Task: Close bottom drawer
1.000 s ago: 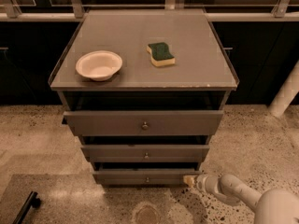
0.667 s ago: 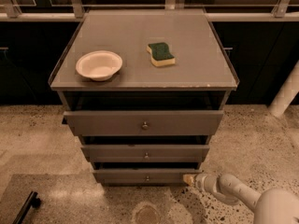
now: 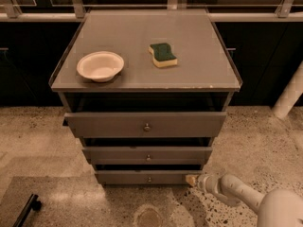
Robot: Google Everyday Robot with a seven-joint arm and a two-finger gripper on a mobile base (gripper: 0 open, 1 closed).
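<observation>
Sitting lowest of three grey drawers, the bottom drawer [image 3: 137, 177] is pulled out a little, with a dark gap above its slim front and a small round knob [image 3: 149, 179] at its centre. The gripper [image 3: 191, 179] is at the right end of that front, touching it or just beside it; whether it is open or closed cannot be told. The white arm [image 3: 236, 193] reaches in from the lower right. The middle drawer [image 3: 118, 154] and top drawer [image 3: 109, 124] also stand partly out. On the counter [image 3: 199, 37] rest a pale bowl [image 3: 100, 65] at left and a green-topped sponge [image 3: 163, 55], well apart.
</observation>
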